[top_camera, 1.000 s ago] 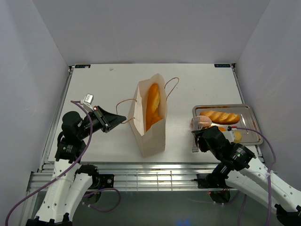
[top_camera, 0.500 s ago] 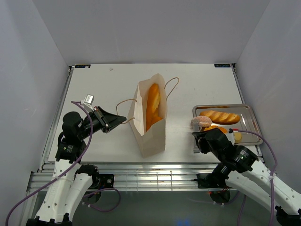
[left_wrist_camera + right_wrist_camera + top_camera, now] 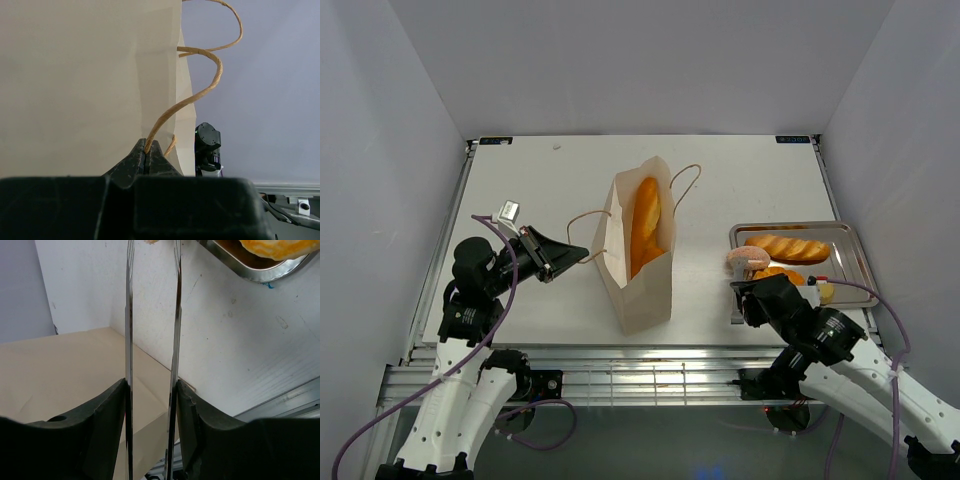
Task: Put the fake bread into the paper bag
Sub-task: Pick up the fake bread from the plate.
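Note:
The tan paper bag (image 3: pixel 638 270) stands open mid-table with a long baguette (image 3: pixel 644 225) inside. My left gripper (image 3: pixel 582 252) is shut on the bag's cord handle (image 3: pixel 200 90), which it pinches at the fingertips (image 3: pixel 148 150) beside the bag wall (image 3: pixel 90 85). My right gripper (image 3: pixel 748 296) is part open around metal tongs (image 3: pixel 176 340), its jaws pressing the two blades from outside (image 3: pixel 151 390). The tongs' tips hold a pinkish round bun (image 3: pixel 747 259) at the tray's left edge. A ridged loaf (image 3: pixel 788 246) and an orange pastry (image 3: pixel 782 273) lie in the tray.
The silver metal tray (image 3: pixel 852 236) sits at the right of the table, its corner (image 3: pixel 240 265) showing in the right wrist view. A small yellow piece (image 3: pixel 827 291) lies near the tray's front. The second cord handle (image 3: pixel 688 185) loops out to the bag's right. Grey walls enclose the table.
My right arm has shifted slightly left and nearer, uncovering more of the orange pastry; the pink bun stays in the tongs. The left arm has not moved.

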{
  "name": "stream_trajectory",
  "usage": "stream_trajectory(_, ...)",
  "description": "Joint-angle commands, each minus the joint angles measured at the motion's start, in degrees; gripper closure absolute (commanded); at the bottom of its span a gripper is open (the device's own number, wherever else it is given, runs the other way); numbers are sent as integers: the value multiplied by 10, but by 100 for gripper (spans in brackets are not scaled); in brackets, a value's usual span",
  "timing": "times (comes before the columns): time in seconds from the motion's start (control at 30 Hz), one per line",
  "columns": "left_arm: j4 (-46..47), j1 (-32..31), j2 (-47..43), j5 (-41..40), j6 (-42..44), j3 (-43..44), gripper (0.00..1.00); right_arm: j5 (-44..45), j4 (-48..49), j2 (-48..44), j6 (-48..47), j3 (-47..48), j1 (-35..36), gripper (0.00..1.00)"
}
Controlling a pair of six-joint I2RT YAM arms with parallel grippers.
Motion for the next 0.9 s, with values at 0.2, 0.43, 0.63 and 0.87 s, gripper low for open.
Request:
stream_trajectory(0.2, 3, -2, -3, 6, 3, -4, 100, 44, 13, 15, 29, -6, -3, 51)
stream_trajectory(0.43, 3, -3, -5, 6, 2, -7, 100, 48, 14, 22, 38, -13, -2, 50)
stream_trajectory(0.63, 3, -3, -4, 7, 3, -7, 100, 55, 15, 15, 50, -30, -2, 50)
stream_trajectory(0.87, 3, -2, -4, 6, 3, -8, 100, 90, 16, 19, 37, -31, -3, 49)
